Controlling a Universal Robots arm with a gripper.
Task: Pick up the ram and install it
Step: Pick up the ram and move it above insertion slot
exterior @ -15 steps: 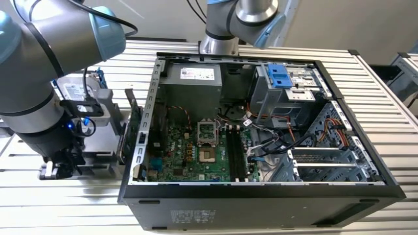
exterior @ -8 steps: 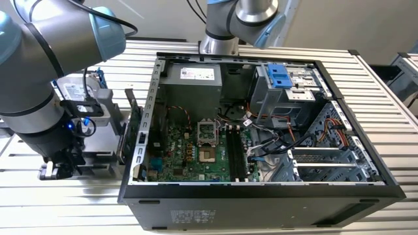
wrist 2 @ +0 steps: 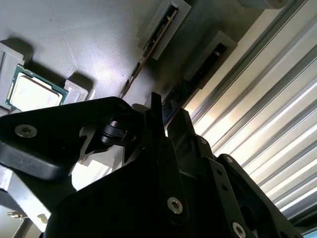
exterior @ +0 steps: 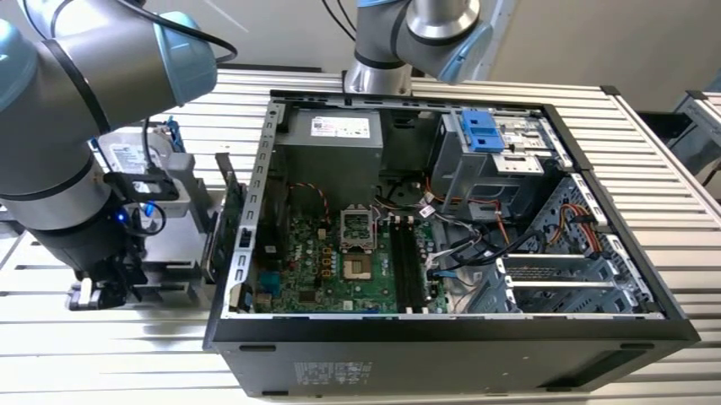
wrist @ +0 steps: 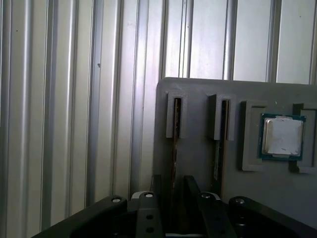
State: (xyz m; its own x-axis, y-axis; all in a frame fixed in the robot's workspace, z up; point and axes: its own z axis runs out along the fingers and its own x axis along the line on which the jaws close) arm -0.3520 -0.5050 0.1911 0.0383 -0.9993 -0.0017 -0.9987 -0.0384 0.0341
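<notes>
Where tool (wrist: pixel 173 179) straddles it, ram (wrist: pixel 174 152) stands edge-on.

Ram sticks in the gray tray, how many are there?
2. One ram stick stands in the gray tray, in line with the gripper; the other stands beside it, nearer the processor chip. The gripper may hide others.

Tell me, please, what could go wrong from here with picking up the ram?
The fingers straddle the ram in its gray holder; the second stick sits close beside one finger and might get knocked. The ram stands edge-on, so an uneven grip could tilt it. Cables lie beside the motherboard slots and could snag.
</notes>
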